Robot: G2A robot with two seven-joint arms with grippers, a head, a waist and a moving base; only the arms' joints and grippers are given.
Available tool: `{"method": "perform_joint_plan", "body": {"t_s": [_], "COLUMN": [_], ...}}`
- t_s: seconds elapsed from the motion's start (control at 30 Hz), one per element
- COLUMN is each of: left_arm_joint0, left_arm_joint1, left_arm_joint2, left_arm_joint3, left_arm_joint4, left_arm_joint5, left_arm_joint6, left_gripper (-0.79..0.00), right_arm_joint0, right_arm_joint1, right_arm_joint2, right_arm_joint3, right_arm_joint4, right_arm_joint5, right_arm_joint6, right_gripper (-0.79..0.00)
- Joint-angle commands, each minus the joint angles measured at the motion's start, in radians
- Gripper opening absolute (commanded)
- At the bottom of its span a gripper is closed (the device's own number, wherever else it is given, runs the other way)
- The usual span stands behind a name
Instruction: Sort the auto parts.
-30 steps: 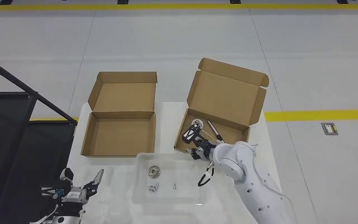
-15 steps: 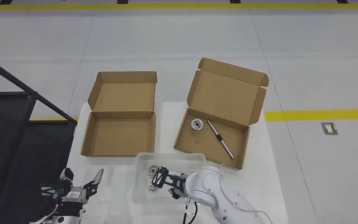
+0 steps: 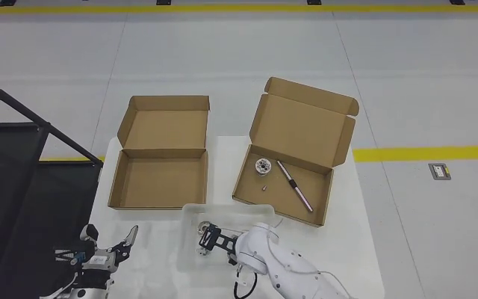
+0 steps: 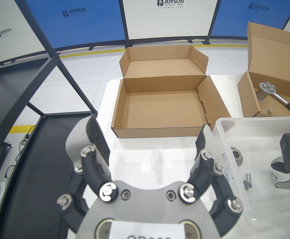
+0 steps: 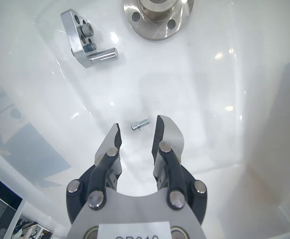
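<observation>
- The right gripper (image 5: 138, 123) is down in the clear bin (image 3: 191, 211), jaws apart and gripping nothing.
- A small bolt (image 5: 140, 125) lies on the bin floor, seen between the jaw tips.
- The left gripper (image 4: 147, 123) hangs near the counter (image 3: 158, 226) edge, jaws wide apart.

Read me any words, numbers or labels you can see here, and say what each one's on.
White wall boards: company logos only, not quoted.
Sticker on the clear bin: too small to read.
Label on the left gripper: cut off.
Label on the right gripper: cut off.
</observation>
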Motion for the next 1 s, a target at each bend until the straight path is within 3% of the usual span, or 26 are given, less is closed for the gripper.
{"method": "perform_joint_plan", "body": {"t_s": [0.0, 0.03, 0.1, 0.17, 0.37, 0.67, 0.8, 0.97], "left_arm_joint0": [0.0, 0.0, 0.0, 0.0, 0.0, 0.0, 0.0, 0.0], "left_arm_joint1": [0.0, 0.0, 0.0, 0.0, 0.0, 0.0, 0.0, 0.0], "left_arm_joint2": [0.0, 0.0, 0.0, 0.0, 0.0, 0.0, 0.0, 0.0], "left_arm_joint3": [0.0, 0.0, 0.0, 0.0, 0.0, 0.0, 0.0, 0.0], "left_arm_joint4": [0.0, 0.0, 0.0, 0.0, 0.0, 0.0, 0.0, 0.0], "left_arm_joint5": [0.0, 0.0, 0.0, 0.0, 0.0, 0.0, 0.0, 0.0], "left_arm_joint6": [0.0, 0.0, 0.0, 0.0, 0.0, 0.0, 0.0, 0.0], "left_gripper": [0.0, 0.0, 0.0, 0.0, 0.0, 0.0, 0.0, 0.0], "right_arm_joint0": [0.01, 0.014, 0.02, 0.026, 0.027, -0.159, -0.14, 0.015], "right_arm_joint1": [-0.005, -0.008, -0.012, -0.014, 0.001, 0.099, 0.106, 0.085], "right_arm_joint2": [-0.003, -0.005, -0.005, 0.001, 0.068, 0.427, 0.485, 0.434], "right_arm_joint3": [0.026, 0.036, 0.051, 0.059, -0.02, -0.476, -0.385, -0.029], "right_arm_joint4": [0.001, 0.002, 0.014, 0.017, 0.018, -0.104, -0.151, -0.163], "right_arm_joint5": [0.007, 0.008, 0.003, 0.003, -0.008, -0.011, 0.039, 0.078], "right_arm_joint6": [-0.001, -0.004, -0.014, -0.018, -0.043, -0.148, -0.185, -0.196], "right_gripper": [-0.493, -0.529, -0.708, -0.785, -0.785, -0.785, -0.785, -0.785]}}
